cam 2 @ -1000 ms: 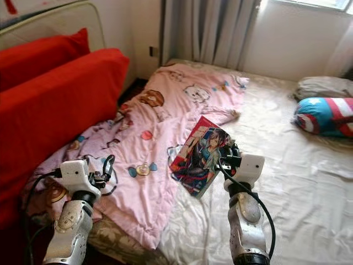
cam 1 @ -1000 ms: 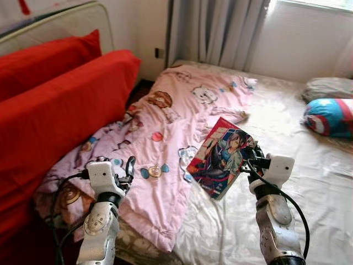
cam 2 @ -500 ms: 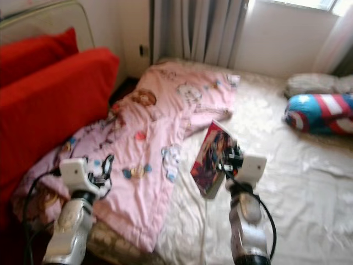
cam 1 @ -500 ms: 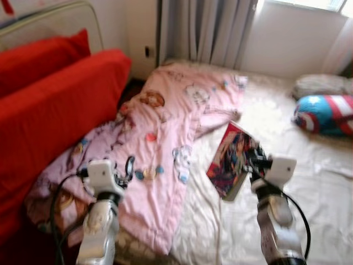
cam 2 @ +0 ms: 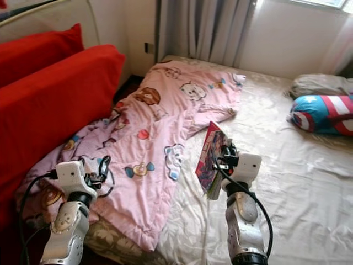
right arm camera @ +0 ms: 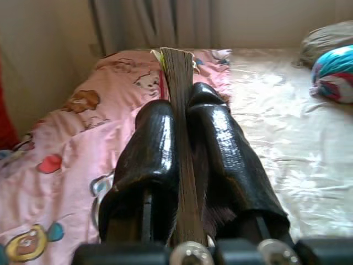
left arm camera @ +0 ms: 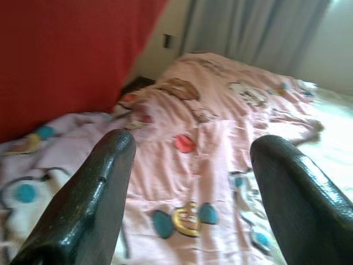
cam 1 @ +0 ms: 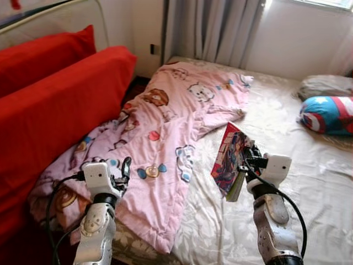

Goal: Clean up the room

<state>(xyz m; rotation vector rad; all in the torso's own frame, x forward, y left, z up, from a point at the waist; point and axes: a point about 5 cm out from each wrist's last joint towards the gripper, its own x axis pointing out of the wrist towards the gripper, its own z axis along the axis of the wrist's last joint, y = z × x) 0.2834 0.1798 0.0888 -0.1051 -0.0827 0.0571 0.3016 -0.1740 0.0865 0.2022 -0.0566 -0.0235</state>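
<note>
A thin comic book (cam 1: 228, 159) with a colourful cover is held above the bed, turned nearly edge-on and standing upright. My right gripper (cam 1: 246, 157) is shut on it; in the right wrist view both black fingers (right arm camera: 154, 149) press its page edge (right arm camera: 179, 105). My left gripper (cam 1: 124, 168) hangs open over the pink cartoon blanket (cam 1: 165, 127), its two fingers (left arm camera: 94, 193) wide apart with nothing between them.
The bed's cream sheet (cam 1: 287, 127) stretches to the right. A blue, red and white shield pillow (cam 1: 330, 114) and a grey pillow (cam 1: 325, 85) lie at the far right. A red sofa (cam 1: 49, 105) stands to the left, grey curtains (cam 1: 209, 27) at the back.
The book has turned in my right gripper from cover facing me to nearly edge-on. The view shook and shifted slightly. My left gripper has stayed open in about the same place.
</note>
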